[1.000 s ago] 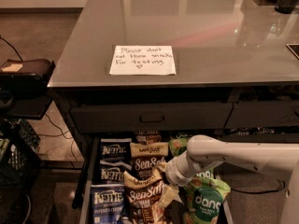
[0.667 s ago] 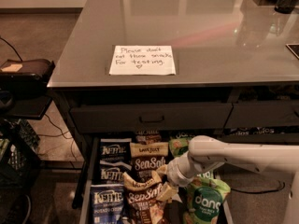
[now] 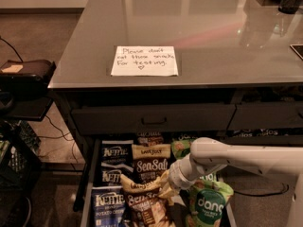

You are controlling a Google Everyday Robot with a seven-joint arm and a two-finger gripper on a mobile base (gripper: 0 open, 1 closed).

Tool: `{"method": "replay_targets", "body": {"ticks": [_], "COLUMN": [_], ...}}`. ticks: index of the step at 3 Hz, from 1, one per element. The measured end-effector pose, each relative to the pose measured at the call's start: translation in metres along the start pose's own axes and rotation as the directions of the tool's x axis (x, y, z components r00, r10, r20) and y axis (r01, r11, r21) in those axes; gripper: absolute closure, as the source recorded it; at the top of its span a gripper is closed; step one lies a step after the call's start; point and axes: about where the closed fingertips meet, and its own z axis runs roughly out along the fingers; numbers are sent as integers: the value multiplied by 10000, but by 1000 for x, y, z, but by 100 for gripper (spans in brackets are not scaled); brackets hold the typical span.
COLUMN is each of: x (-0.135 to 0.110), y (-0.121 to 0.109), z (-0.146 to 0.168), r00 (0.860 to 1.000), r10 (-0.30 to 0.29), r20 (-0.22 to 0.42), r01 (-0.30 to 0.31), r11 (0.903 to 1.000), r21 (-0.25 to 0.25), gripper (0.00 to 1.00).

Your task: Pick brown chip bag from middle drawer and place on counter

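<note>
Since the brown chip bag (image 3: 142, 203), in the middle drawer (image 3: 89, 174) at eight o'clock of the gripper (image 3: 166, 188), looks light and crinkly, its tan top edge suits pinching; whether the gripper holds it cannot be told.

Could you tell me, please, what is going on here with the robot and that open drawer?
The robot's arm reaches in from the right into the open middle drawer, with its gripper down at the front brown chip bag, which sits tilted among the snacks. Blue Kettle bags lie to the left, and a green Dang bag to the right. Whether the bag is gripped cannot be made out. It is not yet on the counter, which carries a handwritten note.
</note>
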Motion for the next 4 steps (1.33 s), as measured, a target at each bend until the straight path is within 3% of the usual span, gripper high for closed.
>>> {"method": "replay_targets", "body": {"ticks": [1, 2, 4], "x": [0, -19, -82], "y": [0, 0, 8], "z": [0, -16, -92], "r00": [10000, 9999, 9977], "r10": [-2, -152, -679], "r20": [0, 31, -67], "r01": [2, 151, 682], "r11": [10000, 9998, 9906], "r21": [0, 91, 1189], "gripper": [100, 100, 100]}}
